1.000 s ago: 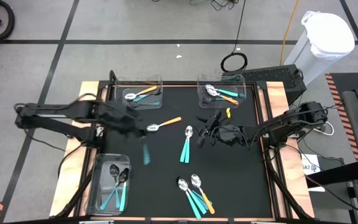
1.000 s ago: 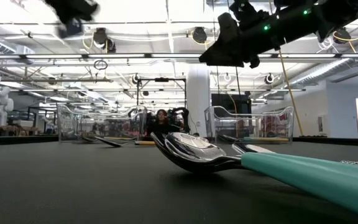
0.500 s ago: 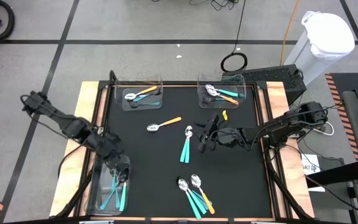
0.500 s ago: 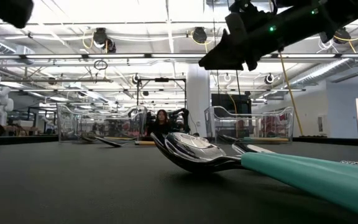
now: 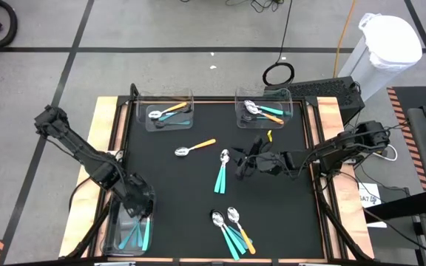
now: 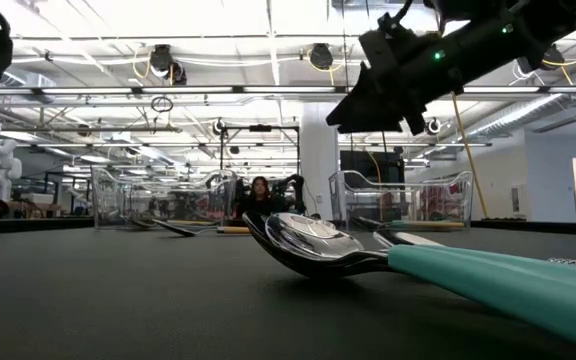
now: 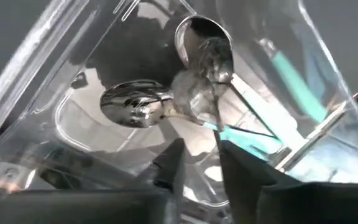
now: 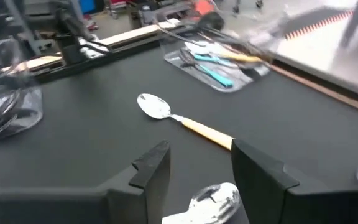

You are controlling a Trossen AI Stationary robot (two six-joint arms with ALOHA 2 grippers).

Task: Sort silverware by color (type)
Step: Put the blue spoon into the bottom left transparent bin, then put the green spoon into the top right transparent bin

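Observation:
My left gripper (image 5: pixel 135 198) is down in the clear near-left bin (image 5: pixel 117 236), fingers open (image 7: pixel 202 165). Teal-handled spoons lie in that bin (image 7: pixel 135 106). One blurred spoon bowl (image 7: pixel 194 93) sits just past the fingertips, its thin handle running back toward the gap. My right gripper (image 5: pixel 241 168) hovers open (image 8: pixel 201 168) above the table's middle, beside two teal spoons (image 5: pixel 220 174). One of their bowls (image 8: pixel 210 202) shows below its fingers. An orange spoon (image 5: pixel 194 148) lies flat beyond them. Three more spoons (image 5: pixel 231 229) lie near the near edge. My left gripper has its fingers apart on either side of the blurred spoon's handle (image 7: pixel 219 134). I cannot tell whether either finger touches it.
The far-left bin (image 5: pixel 165 114) and the far-right bin (image 5: pixel 263 111) are clear, and each holds orange and teal spoons. The black mat (image 5: pixel 191 214) has wooden borders left and right. In the low view a spoon bowl (image 6: pixel 313 245) and teal handle (image 6: pixel 508 285) lie close.
My left arm swung from the table's middle toward the near-left bin with a teal spoon hanging from it. It then went down into the bin. The right arm stayed about where it was.

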